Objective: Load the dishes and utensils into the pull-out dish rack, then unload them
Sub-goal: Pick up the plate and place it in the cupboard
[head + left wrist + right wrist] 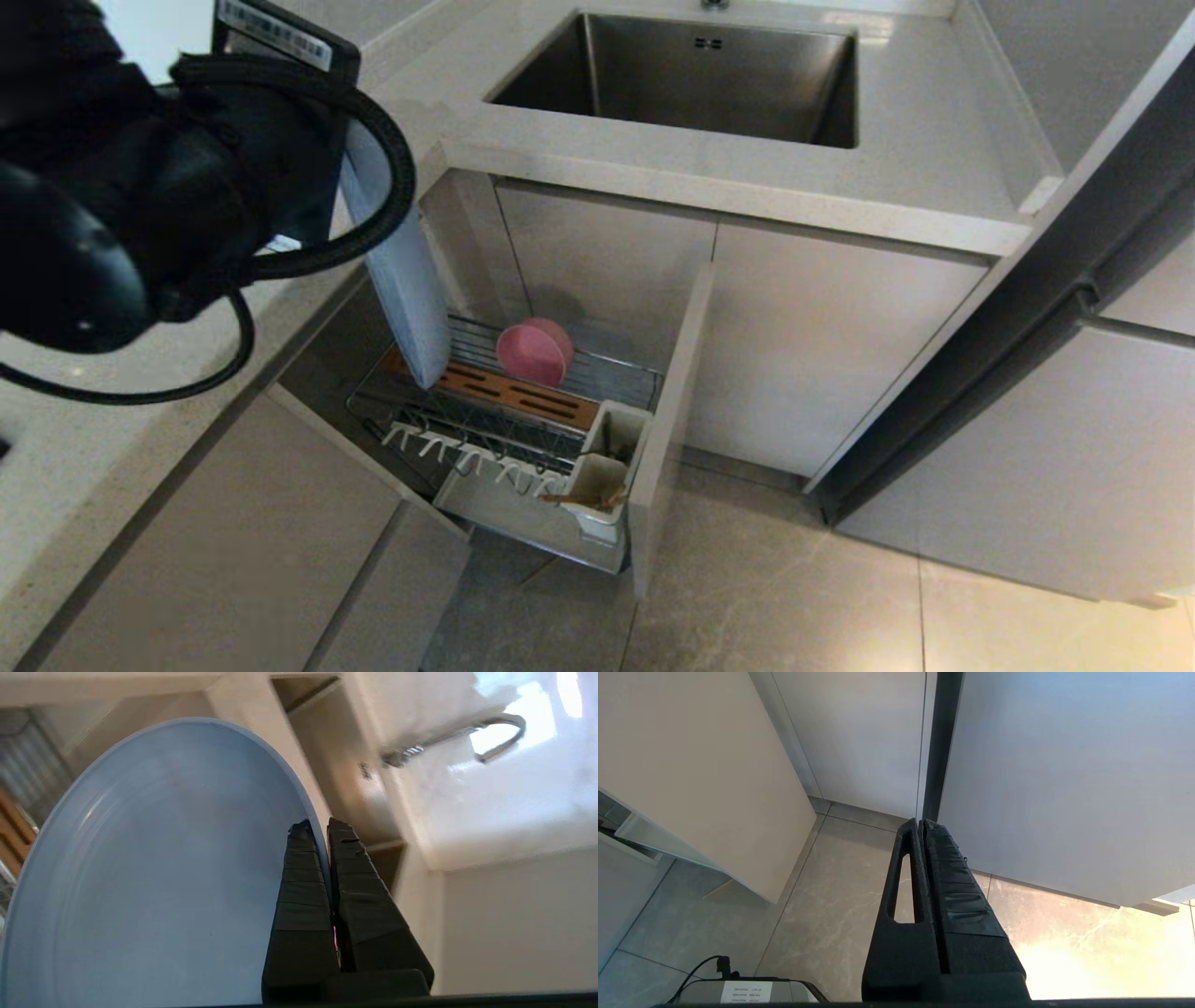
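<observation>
Left pincer (322, 828) clamped on the rim of the light-blue plate (401, 271), fingers either side of the edge, plate hanging on edge below the pincer with its lower rim over or at the slotted wooden strip (509, 392) of the pull-out dish rack (523, 420); contact cannot be told. Whether going in or coming out cannot be told either. Best kept upright and square to the slots, moved straight along the plate's own plane, no twisting, since a rim pinch likely slips easily. Pink bowl (534, 351) just beyond the plate on the wires, to be cleared. Chopsticks (583, 501) in the white utensil cup (607, 467), further below and toward the front panel. Right pincer (920, 828) closed and empty, parked low over the tiled floor (822, 914). Pale counter (747, 177) and steel sink (709, 84) well beyond the left pincer, cabinet doors (822, 355) beneath.
</observation>
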{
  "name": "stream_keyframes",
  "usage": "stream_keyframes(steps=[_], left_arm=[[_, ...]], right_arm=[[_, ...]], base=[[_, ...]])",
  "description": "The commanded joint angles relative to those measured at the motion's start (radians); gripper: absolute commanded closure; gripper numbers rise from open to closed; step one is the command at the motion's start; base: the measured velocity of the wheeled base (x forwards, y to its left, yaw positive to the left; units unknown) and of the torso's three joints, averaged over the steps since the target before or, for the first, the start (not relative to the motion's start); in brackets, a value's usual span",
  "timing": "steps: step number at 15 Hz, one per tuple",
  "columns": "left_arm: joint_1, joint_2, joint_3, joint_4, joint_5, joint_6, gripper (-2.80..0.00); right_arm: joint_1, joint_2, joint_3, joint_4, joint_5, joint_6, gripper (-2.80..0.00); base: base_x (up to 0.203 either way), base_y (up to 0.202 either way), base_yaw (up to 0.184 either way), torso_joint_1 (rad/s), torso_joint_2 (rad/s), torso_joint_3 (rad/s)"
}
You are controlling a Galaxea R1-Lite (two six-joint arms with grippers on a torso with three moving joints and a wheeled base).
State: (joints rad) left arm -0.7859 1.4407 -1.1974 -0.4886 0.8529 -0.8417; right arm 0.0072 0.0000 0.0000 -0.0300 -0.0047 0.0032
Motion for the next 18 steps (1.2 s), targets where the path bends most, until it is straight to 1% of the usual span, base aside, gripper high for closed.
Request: stream_keyframes(steps=[1, 3, 9, 11, 14, 15, 16, 18], left_arm=[[-0.004, 0.088, 0.004, -0.041, 0.024, -0.006, 0.0], [-0.004, 0.147, 0.016, -0.143, 0.058, -0.006, 0.0], [-0.004, 0.266, 0.08, -0.314, 0.095, -0.017, 0.0], [0.001, 0.305, 0.081, -0.344, 0.11, -0.017, 0.0], [0.039, 0.373, 0.09, -0.405, 0.183, -0.013, 0.0], [0.048, 0.382, 0.095, -0.409, 0.195, -0.016, 0.0], [0.053, 0.389, 0.101, -0.41, 0.201, -0.021, 0.0], [0.066, 0.41, 0.113, -0.427, 0.216, -0.053, 0.0]], right_arm=[[0.0, 0.0, 0.009, -0.001, 0.0, 0.0, 0.0], [0.0, 0.0, 0.009, -0.001, 0.0, 0.0, 0.0], [0.0, 0.0, 0.009, -0.001, 0.0, 0.0, 0.0], [0.0, 0.0, 0.008, -0.001, 0.0, 0.0, 0.0], [0.0, 0.0, 0.008, -0.001, 0.0, 0.0, 0.0], [0.0, 0.0, 0.008, -0.001, 0.0, 0.0, 0.0], [0.0, 0.0, 0.009, -0.001, 0.0, 0.0, 0.0], [0.0, 0.0, 0.008, -0.001, 0.0, 0.0, 0.0]], base=[[0.0, 0.0, 0.0, 0.0, 0.0, 0.0], [0.0, 0.0, 0.0, 0.0, 0.0, 0.0], [0.0, 0.0, 0.0, 0.0, 0.0, 0.0], [0.0, 0.0, 0.0, 0.0, 0.0, 0.0], [0.0, 0.0, 0.0, 0.0, 0.0, 0.0], [0.0, 0.0, 0.0, 0.0, 0.0, 0.0], [0.0, 0.0, 0.0, 0.0, 0.0, 0.0], [0.0, 0.0, 0.0, 0.0, 0.0, 0.0]])
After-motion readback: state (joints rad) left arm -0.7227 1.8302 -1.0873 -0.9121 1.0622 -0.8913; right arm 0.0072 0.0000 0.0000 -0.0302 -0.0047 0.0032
